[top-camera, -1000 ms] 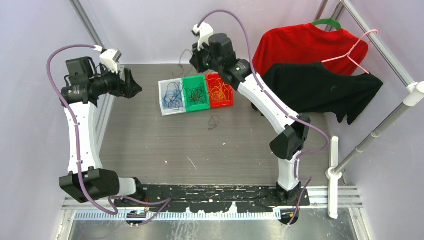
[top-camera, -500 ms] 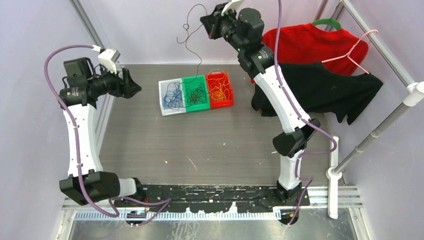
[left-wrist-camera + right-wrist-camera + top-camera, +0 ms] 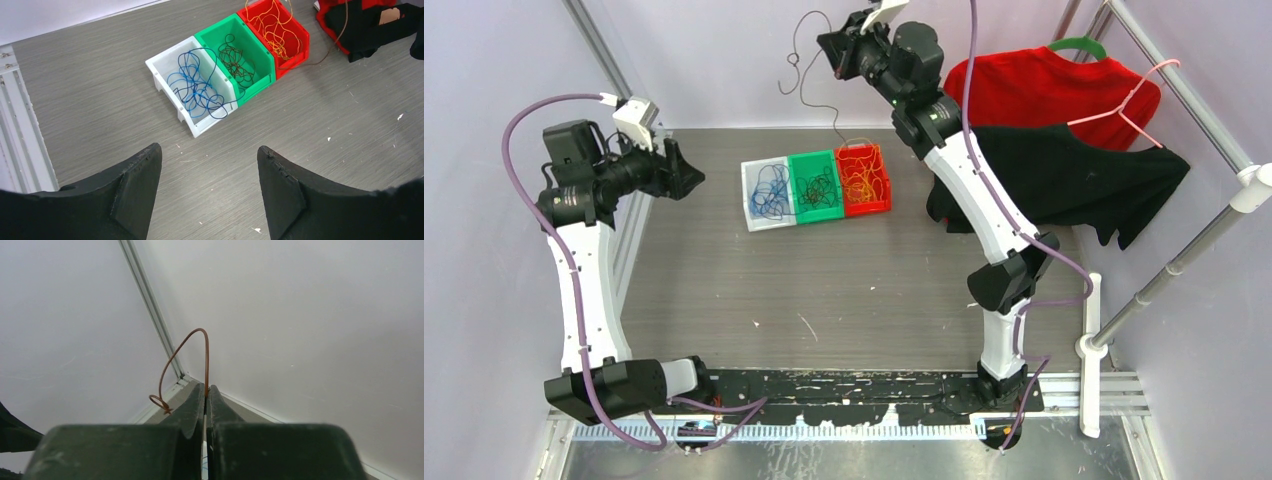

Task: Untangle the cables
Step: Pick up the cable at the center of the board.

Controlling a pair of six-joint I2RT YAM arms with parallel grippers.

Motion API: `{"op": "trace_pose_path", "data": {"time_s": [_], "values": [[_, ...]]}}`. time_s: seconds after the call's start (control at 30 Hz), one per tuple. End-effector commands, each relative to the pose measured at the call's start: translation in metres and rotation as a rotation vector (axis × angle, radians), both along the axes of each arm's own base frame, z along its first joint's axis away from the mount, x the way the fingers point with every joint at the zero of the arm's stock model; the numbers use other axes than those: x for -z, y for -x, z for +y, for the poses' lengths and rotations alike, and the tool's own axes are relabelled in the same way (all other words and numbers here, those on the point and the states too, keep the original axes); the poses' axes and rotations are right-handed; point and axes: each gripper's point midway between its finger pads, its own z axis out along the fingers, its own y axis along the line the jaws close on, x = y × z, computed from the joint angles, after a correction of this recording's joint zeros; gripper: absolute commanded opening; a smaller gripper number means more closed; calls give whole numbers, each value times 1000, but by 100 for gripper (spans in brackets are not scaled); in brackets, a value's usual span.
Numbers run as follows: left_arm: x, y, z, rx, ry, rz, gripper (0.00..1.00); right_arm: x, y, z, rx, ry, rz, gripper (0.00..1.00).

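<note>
Up high, well above the red plastic bin (image 3: 869, 208), the right gripper (image 3: 206, 390) is clenched tight on a thin dark-brown wire (image 3: 200, 330), and a short loop of it arches out past the fingertips. The rest of that wire dangles in loose curls and ends in the air above the grey wood-grain tabletop (image 3: 824, 290) near the red bin. Inside the red bin sits a tangle of orange wires (image 3: 272, 25). Touching its left wall is a green plastic bin (image 3: 821, 215) holding a clump of dark wires (image 3: 236, 62), and next along is a white plastic bin (image 3: 772, 223) full of looping blue wires (image 3: 197, 87). Well to the left of the red bin hovers the left gripper (image 3: 209, 151), with its jaws spread wide and nothing between them.
</note>
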Motion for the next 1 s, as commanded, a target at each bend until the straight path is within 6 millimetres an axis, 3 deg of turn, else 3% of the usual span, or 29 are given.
{"op": "trace_pose_path", "data": {"time_s": [0.0, 0.13, 0.47, 0.57, 0.73, 0.97], "values": [[-15, -1, 0, 11, 3, -70, 70, -7, -8, -2, 16, -19, -45, 1], [-14, -2, 0, 11, 7, -67, 71, -8, -10, 0, 9, -23, -48, 1], [-16, -4, 0, 15, 22, -70, 71, -61, 11, -8, -13, -109, -143, 1], [-17, -4, 0, 15, 24, -72, 71, -67, 12, -10, -10, -119, -156, 1], [-19, -4, 1, 12, 23, -77, 71, -43, 0, -2, -9, -93, -118, 1], [-17, -4, 2, 10, 25, -76, 71, 33, -27, 12, 1, -12, -6, 1]]}}
